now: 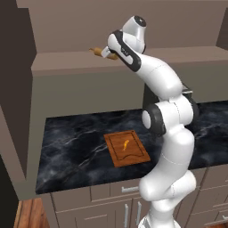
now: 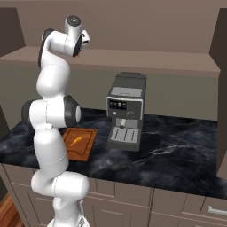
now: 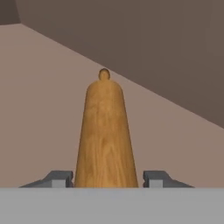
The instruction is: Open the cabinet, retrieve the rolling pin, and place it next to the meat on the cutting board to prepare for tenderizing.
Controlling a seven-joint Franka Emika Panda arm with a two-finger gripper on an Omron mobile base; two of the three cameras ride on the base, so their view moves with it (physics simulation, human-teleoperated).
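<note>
The rolling pin (image 3: 105, 135), a light tan wooden cylinder with a small knob at its far end, lies on the shelf floor of the open cabinet (image 1: 62, 60). My gripper (image 3: 107, 178) reaches into the cabinet and sits astride the pin's body, one fingertip (image 3: 59, 178) pressed to each side. In the left base view the gripper (image 1: 106, 53) is at the shelf's front edge, and the pin's handle (image 1: 95, 50) pokes out to its left. Below on the counter lies the reddish-brown cutting board (image 1: 136, 156) with the small orange meat (image 1: 126, 145) on it.
A grey coffee machine (image 2: 126, 111) stands on the black marble counter (image 2: 177, 150) just right of the cutting board (image 2: 86, 148). The cabinet's back wall (image 3: 153, 52) rises close behind the pin. Base cabinets with drawers (image 1: 116, 191) run under the counter.
</note>
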